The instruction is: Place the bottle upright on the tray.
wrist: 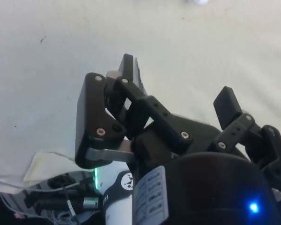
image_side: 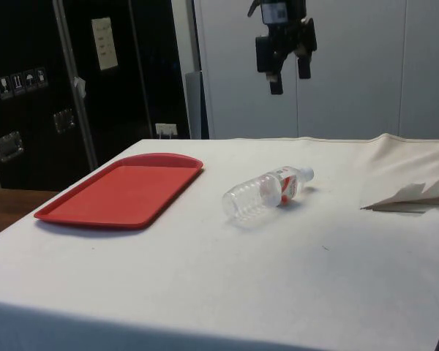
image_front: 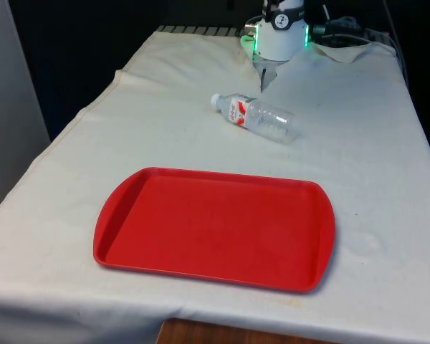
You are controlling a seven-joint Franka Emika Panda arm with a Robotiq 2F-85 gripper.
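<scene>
A clear plastic bottle (image_front: 256, 117) (image_side: 265, 194) with a red-and-white label and a white cap lies on its side on the white cloth. It rests between the tray and the table's far end. The red tray (image_front: 122, 208) (image_side: 95, 218) sits flat near the front edge with nothing on it. My gripper (image_side: 290, 80) (wrist: 178, 86) hangs high above the table, roughly over the bottle's cap end and well clear of it. Its black fingers (wrist: 126, 70) stand apart and hold nothing.
The cloth is bunched into a raised fold (image_side: 410, 196) beyond the bottle, near the robot's base (image_front: 278, 39). Cables (image_front: 344, 30) lie at the far end. The table's wooden edge (image_front: 201, 333) shows below the cloth in front of the tray.
</scene>
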